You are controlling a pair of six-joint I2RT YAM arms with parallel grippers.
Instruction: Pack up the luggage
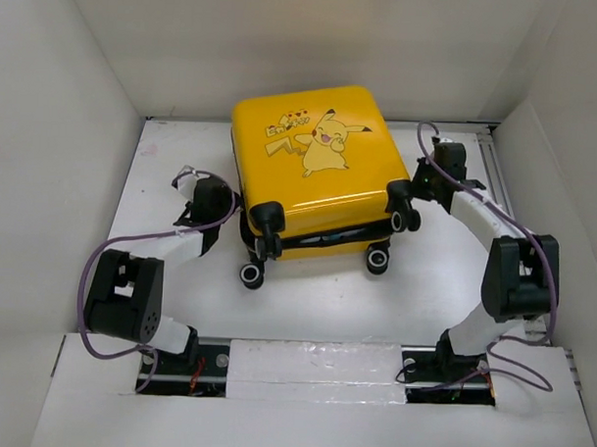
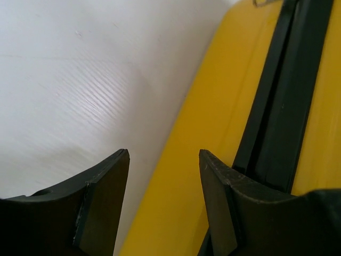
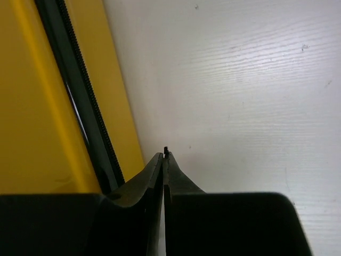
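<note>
The yellow Pikachu suitcase (image 1: pixel 316 155) lies flat at the table's middle with its lid up and its wheels toward me. A narrow gap shows between its two halves at the front. My left gripper (image 1: pixel 232 209) is open at its left side. In the left wrist view the yellow shell (image 2: pixel 213 122) and black zipper band (image 2: pixel 282 101) run between and beside the fingers (image 2: pixel 164 154). My right gripper (image 1: pixel 417 186) is at the suitcase's right side, shut (image 3: pixel 165 154) with nothing held at its tips, beside the zipper track (image 3: pixel 80 101).
White walls enclose the white table (image 1: pixel 163 180) on the left, back and right. The suitcase wheels (image 1: pixel 252 275) stick out at the front. Both arms bend around the case, with cables looping beside them.
</note>
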